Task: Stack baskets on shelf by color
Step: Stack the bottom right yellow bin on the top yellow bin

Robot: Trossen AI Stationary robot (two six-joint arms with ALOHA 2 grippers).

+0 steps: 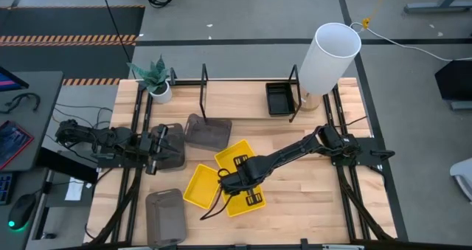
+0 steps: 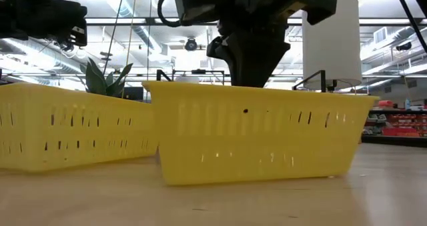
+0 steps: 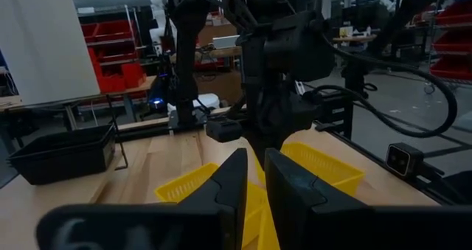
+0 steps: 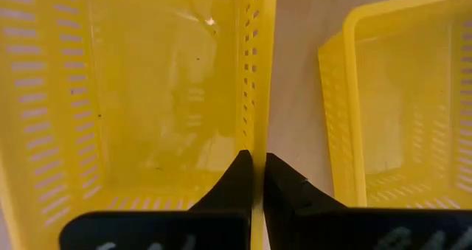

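Three yellow baskets lie mid-table: one [image 1: 251,200] under my right gripper [image 1: 231,183], one [image 1: 200,186] to its left, one [image 1: 234,156] behind. In the right wrist view the right gripper [image 4: 258,165] is shut on a side wall of a yellow basket [image 4: 147,95], with a second yellow basket [image 4: 398,110] beside it. My left gripper [image 1: 157,150] hovers, shut, above a grey basket [image 1: 174,148] at the table's left. Two more grey baskets [image 1: 207,131] [image 1: 165,217] lie flat on the table. A black basket [image 1: 280,98] sits on the shelf [image 1: 204,82]. My right gripper pinches the yellow basket's perforated side wall [image 4: 257,125] at its rim, one finger [image 4: 237,172] inside the basket and one [image 4: 280,178] outside. The fingers come from above, pointing down. The basket [image 2: 260,133] sits upright with its bottom on the table.
A tall white cylinder [image 1: 329,57] stands at the far right by the shelf. A potted plant [image 1: 156,81] stands at the far left corner. Bare wood [image 1: 317,198] lies right of the yellow baskets.
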